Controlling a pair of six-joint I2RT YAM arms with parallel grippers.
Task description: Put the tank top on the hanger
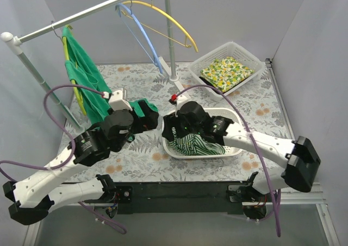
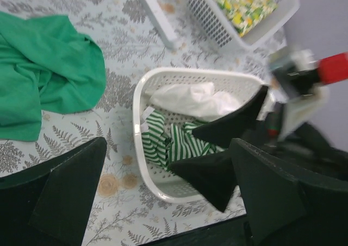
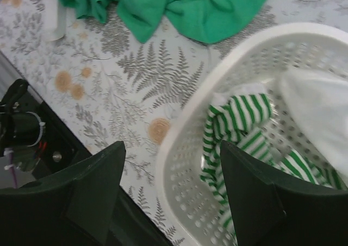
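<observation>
The green-and-white striped tank top (image 1: 193,146) lies crumpled in a white basket (image 1: 235,151) near the table's front middle. It also shows in the left wrist view (image 2: 163,143) and the right wrist view (image 3: 239,118). My right gripper (image 1: 182,134) hangs open over the basket's left end, its jaws astride the rim (image 3: 171,164), empty. My left gripper (image 1: 149,118) is open and empty just left of the basket (image 2: 166,153). The light blue hanger (image 1: 144,37) hangs from the rail at the back.
A white cloth (image 2: 196,99) lies in the same basket. A plain green garment (image 1: 81,75) hangs at the rail's left and spills onto the table (image 2: 49,83). A yellow hanger (image 1: 166,15) hangs beside the blue one. A back-right basket (image 1: 253,58) holds a yellow-patterned cloth (image 1: 225,73).
</observation>
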